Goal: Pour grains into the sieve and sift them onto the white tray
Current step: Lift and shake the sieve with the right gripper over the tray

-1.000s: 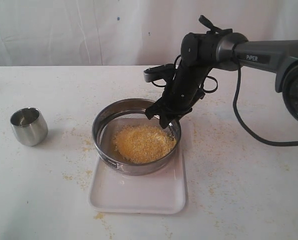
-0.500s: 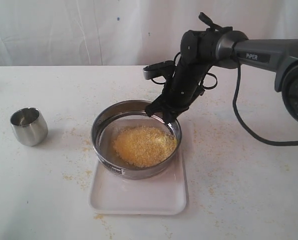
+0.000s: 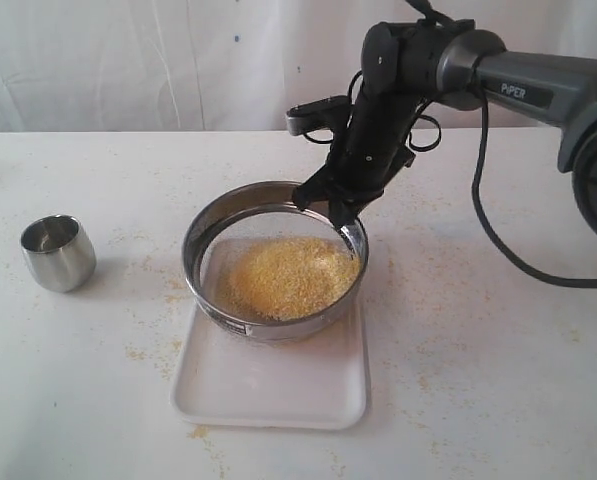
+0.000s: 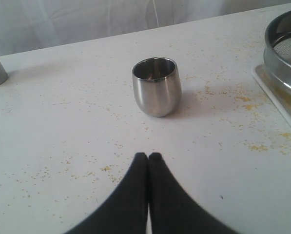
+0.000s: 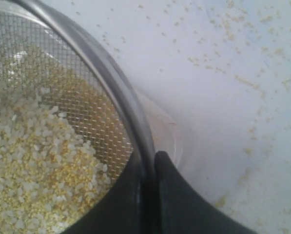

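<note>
Grains (image 3: 290,278) are sitting in the sieve (image 3: 268,328). Right gripper (image 3: 334,212) is pinching its rim; sifting onto white tray (image 3: 268,390) seems pending.

The right arm (image 3: 538,90) reaches in from the right, wrist bent steeply downward. The right gripper (image 3: 334,212) pinches the far rim of the sieve (image 3: 278,328) between black fingers. The left gripper (image 4: 148,157) points forward, both dark fingers pressed together.
</note>
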